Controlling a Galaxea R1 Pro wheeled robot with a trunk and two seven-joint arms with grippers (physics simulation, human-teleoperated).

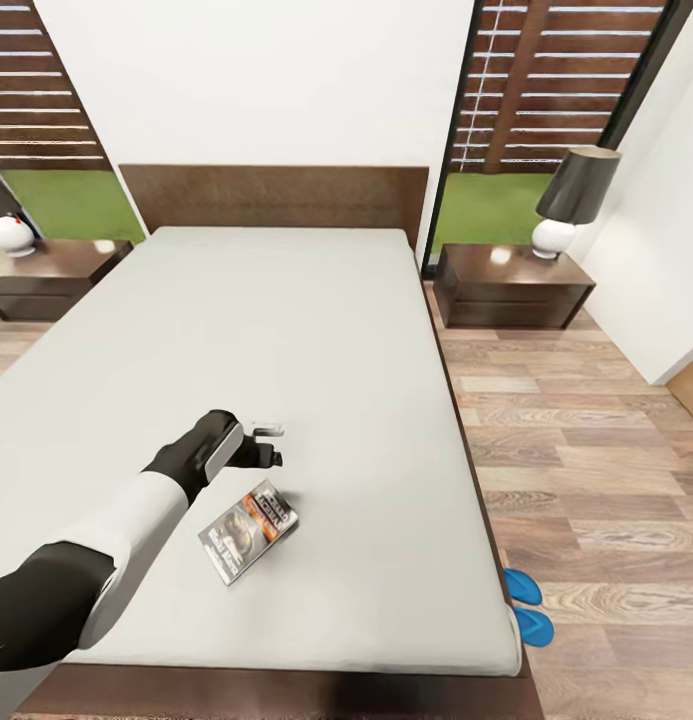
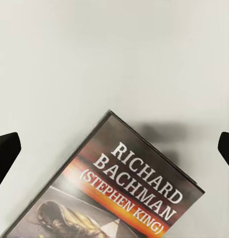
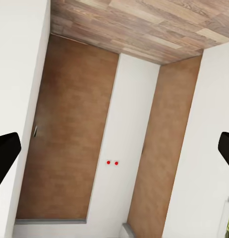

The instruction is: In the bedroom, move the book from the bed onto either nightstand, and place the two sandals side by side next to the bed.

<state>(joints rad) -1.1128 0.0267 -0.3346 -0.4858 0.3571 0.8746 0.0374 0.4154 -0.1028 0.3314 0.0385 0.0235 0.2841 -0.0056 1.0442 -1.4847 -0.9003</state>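
Left gripper (image 1: 269, 443) hovers wide open and empty just above the book (image 1: 248, 530) lying flat on the bed (image 1: 286, 330), a light, thin, flexible paperback probably best pinched across one exposed edge, since it lies flush with the mattress.

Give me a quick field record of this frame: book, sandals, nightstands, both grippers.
book: flat on the bed, near its foot, cover up
left gripper: open, above the mattress just beyond the book, not touching it
right gripper: open, holding nothing, facing wood doors and white wall
sandals: on floor by the bed's foot corner, side by side
nightstands: one each side of the headboard, each with a lamp
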